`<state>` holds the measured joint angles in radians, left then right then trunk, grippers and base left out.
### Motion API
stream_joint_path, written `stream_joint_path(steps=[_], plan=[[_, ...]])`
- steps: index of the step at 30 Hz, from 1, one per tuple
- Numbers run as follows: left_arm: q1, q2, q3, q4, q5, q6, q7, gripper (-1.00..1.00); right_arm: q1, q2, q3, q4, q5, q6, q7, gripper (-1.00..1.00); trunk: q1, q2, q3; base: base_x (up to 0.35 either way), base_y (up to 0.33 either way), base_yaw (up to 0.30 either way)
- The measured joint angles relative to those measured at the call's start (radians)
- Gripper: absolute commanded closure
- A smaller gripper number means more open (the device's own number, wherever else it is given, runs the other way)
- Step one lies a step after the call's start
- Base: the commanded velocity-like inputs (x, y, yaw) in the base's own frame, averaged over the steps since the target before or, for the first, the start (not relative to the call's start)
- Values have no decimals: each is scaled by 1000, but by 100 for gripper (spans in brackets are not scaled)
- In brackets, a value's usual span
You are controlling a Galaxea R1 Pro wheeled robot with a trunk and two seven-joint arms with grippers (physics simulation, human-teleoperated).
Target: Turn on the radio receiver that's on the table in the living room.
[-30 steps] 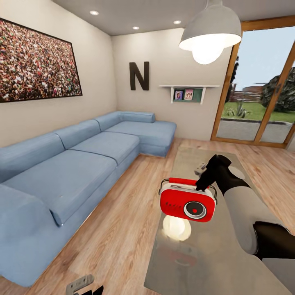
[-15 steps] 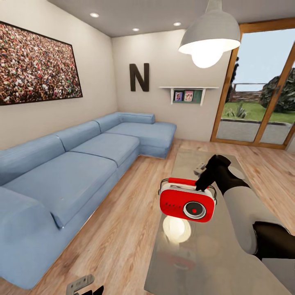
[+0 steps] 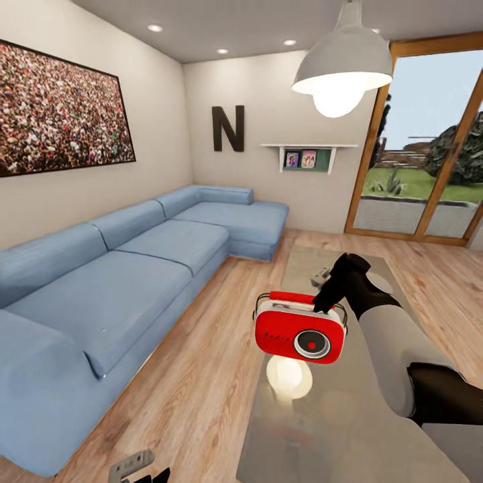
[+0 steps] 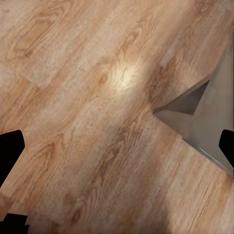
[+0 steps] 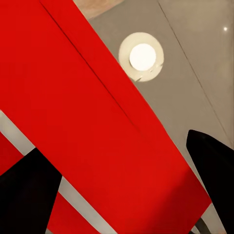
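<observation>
Radio receiver (image 3: 300, 332) is held up by my right gripper above the coffee table (image 3: 349, 429), near its left long edge, upright, dial (image 3: 311, 344) facing me. Living room confirmed: blue sofa (image 3: 121, 268) on the left, letter N (image 3: 228, 127) on the far wall, pendant lamp (image 3: 342, 60) overhead with its reflection (image 3: 290, 379) on the glossy top just in front of the radio.

Right gripper (image 3: 322, 292) is at the radio's top, by the handle (image 3: 293, 298), at the right rear corner. In the right wrist view, the red casing (image 5: 92, 122) lies between the two dark fingers (image 5: 24, 195), which stand apart on either side of it. I read the jaws as closed on the radio, gripping it.

Left gripper (image 4: 117, 170) hangs low over the wood floor (image 4: 73, 97) beside a table corner (image 4: 195, 117); fingers wide apart, holding nothing.

Progress, my judgement: approach done, hand on station. No visible sign that the set is on. Remaining: press or toggle the switch on top.
</observation>
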<state>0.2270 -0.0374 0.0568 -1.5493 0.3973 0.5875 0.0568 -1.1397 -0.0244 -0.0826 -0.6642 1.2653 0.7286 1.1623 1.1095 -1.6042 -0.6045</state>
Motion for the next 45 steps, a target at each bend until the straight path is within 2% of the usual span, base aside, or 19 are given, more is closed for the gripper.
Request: stream_joint_path(steps=[25, 33, 45], plan=[[0, -2, -2, 0, -1, 0, 1, -100, 0, 14, -1, 58, -4, 0, 0, 100, -96, 175, 78, 0, 0, 0], [0, -2, -38, 0, -3, 1, 4, -100, 0, 15, -4, 60, -5, 0, 1, 100, -127, 231, 103, 0, 0, 0], [0, -3, -45, 0, -2, 1, 4, -100, 0, 15, -5, 68, -7, 2, 7, 100, -169, 308, 138, 0, 0, 0]])
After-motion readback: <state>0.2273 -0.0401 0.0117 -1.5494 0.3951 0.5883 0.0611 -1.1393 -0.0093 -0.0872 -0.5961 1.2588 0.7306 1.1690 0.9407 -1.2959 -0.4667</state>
